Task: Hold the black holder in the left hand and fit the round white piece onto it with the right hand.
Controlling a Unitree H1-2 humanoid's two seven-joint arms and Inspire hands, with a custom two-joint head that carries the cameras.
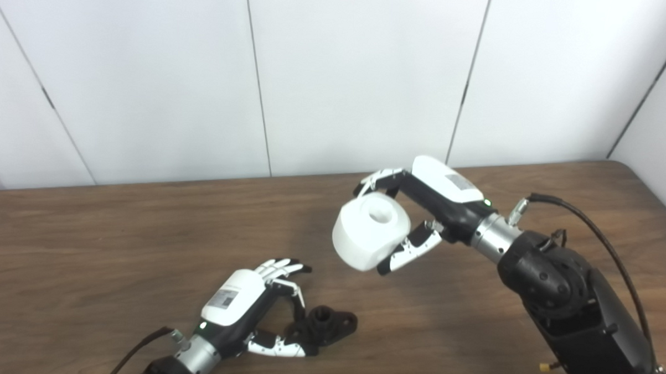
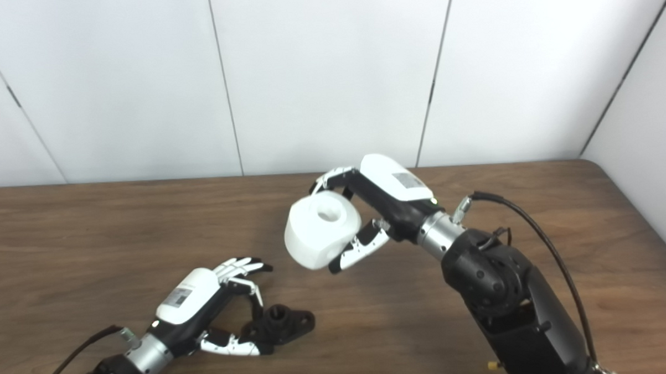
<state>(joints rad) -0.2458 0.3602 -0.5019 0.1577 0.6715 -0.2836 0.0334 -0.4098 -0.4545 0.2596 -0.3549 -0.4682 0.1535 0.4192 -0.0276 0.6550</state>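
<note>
— So where did the black holder (image 1: 326, 323) lie?

— Low on the wooden surface (image 1: 115, 240), near the front edge, resting flat with its short round post pointing up. The left robot hand (image 1: 240, 305) was right against it; fingers (image 1: 286, 268) arched over its near end and the thumb lay along its side, touching it, though whether that amounted to a firm grasp could not be told.

— And the round white piece (image 1: 371, 230)?

— Up and to the right of the holder, well clear of the surface, grasped in the right robot hand (image 1: 415, 212). Fingers curled over its far rim and the thumb pressed under its near side. Its bore faced upward and slightly toward the camera, so its axis was tilted away from the holder's post.

— Which mattered how?

— By the look of it, the piece had to travel down and leftward, and turn so the bore met the post.

— Materials?

— The piece was a smooth, matte, thick ring, seemingly rigid plastic. The holder was dark and angular, a flange with holes around a stubby cylinder.
</note>
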